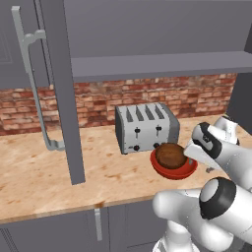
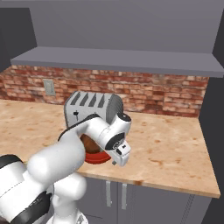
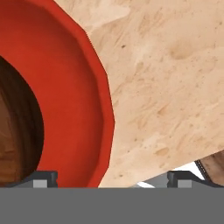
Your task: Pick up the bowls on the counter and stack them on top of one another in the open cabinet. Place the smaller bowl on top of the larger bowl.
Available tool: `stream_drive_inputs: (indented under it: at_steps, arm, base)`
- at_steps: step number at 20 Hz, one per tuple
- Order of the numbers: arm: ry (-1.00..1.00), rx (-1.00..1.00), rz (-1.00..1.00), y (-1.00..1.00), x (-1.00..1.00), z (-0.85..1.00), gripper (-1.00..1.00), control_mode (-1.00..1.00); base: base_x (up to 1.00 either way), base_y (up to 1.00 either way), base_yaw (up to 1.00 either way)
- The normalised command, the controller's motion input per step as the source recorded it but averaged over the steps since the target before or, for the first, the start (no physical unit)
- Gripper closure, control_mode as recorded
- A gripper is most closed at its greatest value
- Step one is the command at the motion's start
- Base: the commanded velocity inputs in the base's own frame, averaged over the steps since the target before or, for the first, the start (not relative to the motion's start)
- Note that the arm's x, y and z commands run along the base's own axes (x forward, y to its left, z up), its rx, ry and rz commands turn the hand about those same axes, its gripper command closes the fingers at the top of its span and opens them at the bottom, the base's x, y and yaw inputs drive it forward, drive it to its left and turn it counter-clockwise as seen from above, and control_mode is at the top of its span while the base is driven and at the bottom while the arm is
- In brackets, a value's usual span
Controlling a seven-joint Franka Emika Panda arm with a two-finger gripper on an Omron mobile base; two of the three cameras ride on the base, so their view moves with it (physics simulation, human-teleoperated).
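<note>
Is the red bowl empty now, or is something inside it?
Not empty. The larger bowl on the counter holds the smaller bowl; the hand view shows brown wood inside the red wall.

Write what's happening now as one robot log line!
brown bowl: nested in red bowl | bowls: on counter, by toaster | gripper: open, straddling red rim

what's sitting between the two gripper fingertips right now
The rim of the red bowl runs up between the gripper fingertips in the hand view, with bare counter beside it. The brown bowl sits inside.
</note>
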Motion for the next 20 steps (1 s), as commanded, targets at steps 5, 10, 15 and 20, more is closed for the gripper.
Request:
stream_drive_inputs:
  at_steps: [5, 10, 15, 20]
  arm:
    - [0.02, 0.03, 0.0, 0.0, 0.0, -0.1, -1.0, -1.0]
    - [0.01, 0.03, 0.01, 0.0, 0.03, -0.13, -1.0, -1.0]
    - [0.01, 0.02, 0.01, 0.0, 0.04, -0.14, -1.0, -1.0]
    - [0.0, 0.02, 0.01, 0.0, 0.02, -0.04, -1.0, -1.0]
  base:
    - [0.0, 0.0, 0.0]
    - [0.0, 0.0, 0.0]
    - [0.0, 0.0, 0.0]
    - [0.0, 0.0, 0.0]
